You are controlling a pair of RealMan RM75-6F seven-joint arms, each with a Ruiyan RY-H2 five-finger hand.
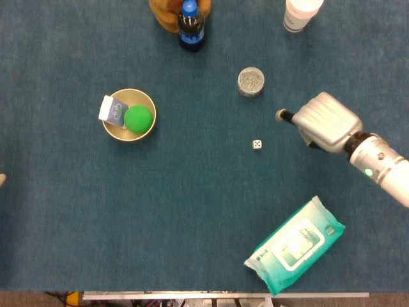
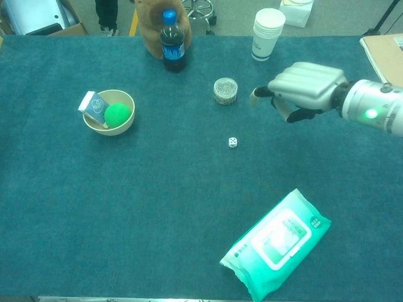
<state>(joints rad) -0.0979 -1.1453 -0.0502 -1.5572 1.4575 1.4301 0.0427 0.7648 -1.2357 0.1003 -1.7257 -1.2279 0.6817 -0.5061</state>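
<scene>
One small white die [image 1: 257, 145], dark pips, near robot hand [image 1: 323, 121]

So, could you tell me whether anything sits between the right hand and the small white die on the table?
Nothing visible does. The right hand hovers to the right of the die, with only bare blue table between them. The small round jar sits off that line, farther back.

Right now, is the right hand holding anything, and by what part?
Nothing. The right hand hangs above the table with nothing in it, to the right of the jar and die.
</scene>
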